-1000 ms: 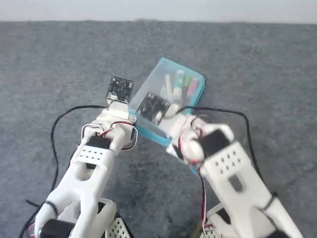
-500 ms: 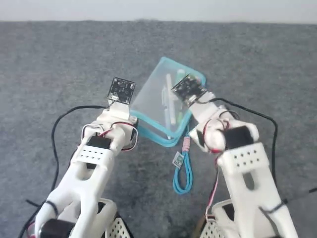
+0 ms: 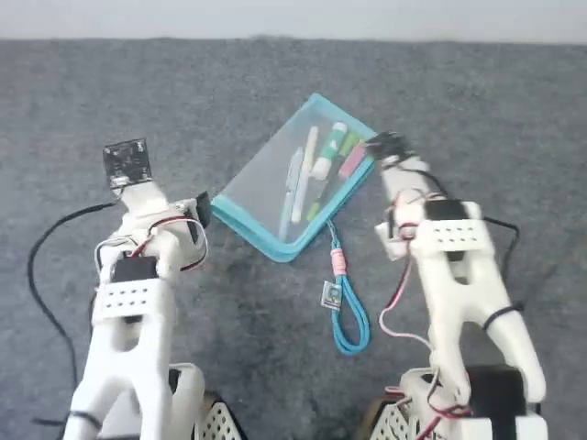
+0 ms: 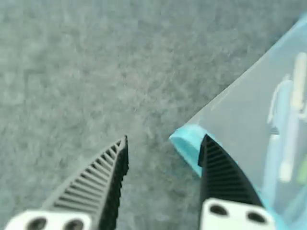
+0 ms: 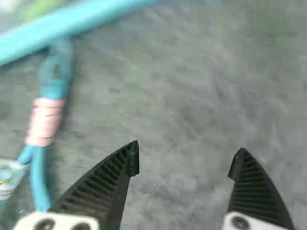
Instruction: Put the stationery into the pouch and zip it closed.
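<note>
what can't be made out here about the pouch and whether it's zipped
- Whether the pouch is zipped: in the high view the closure is too small to judge; in the right wrist view its edge is blurred.
- Stationery: high view, vague shapes behind the translucent wall; kinds unclear.
- Pouch corner: left wrist view, a finger of the left gripper covers part of it; contact unclear.
- Tag on the strap: high view, print too small.
</note>
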Controlling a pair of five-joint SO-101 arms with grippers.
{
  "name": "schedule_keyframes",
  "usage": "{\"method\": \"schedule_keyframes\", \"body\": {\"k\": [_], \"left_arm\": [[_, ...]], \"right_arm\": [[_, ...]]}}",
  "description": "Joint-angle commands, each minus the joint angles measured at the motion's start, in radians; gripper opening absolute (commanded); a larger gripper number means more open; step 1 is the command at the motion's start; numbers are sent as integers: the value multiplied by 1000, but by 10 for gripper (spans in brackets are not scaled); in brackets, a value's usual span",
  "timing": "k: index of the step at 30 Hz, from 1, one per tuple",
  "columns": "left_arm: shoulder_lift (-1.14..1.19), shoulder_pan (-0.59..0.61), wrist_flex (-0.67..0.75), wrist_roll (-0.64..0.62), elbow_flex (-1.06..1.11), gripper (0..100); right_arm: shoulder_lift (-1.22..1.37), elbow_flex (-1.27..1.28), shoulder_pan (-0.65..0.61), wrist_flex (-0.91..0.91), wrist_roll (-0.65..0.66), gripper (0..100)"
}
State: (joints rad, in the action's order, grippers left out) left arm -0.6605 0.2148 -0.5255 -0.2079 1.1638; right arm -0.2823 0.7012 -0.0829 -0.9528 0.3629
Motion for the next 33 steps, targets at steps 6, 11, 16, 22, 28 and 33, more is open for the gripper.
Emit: {"method": "schedule_keyframes", "body": {"k": [6,11,16,22,28,33], "left_arm": [[-141,-304,0,232,38,228],[-140,-381,-5,362,22,231],[-43,-382,-91,568,-107,232],[178,-324,-51,732,-206,229],[173,-292,173,888,-33,231],[175,-258,310,982,68,231]], "right_arm": [[1,-69,110,5,-63,285],[-1,-61,110,1,-68,285],[-13,-40,157,-1,-106,285],[-110,9,234,21,-127,251],[-272,183,159,165,-121,184],[-292,262,90,266,-69,195]]}}
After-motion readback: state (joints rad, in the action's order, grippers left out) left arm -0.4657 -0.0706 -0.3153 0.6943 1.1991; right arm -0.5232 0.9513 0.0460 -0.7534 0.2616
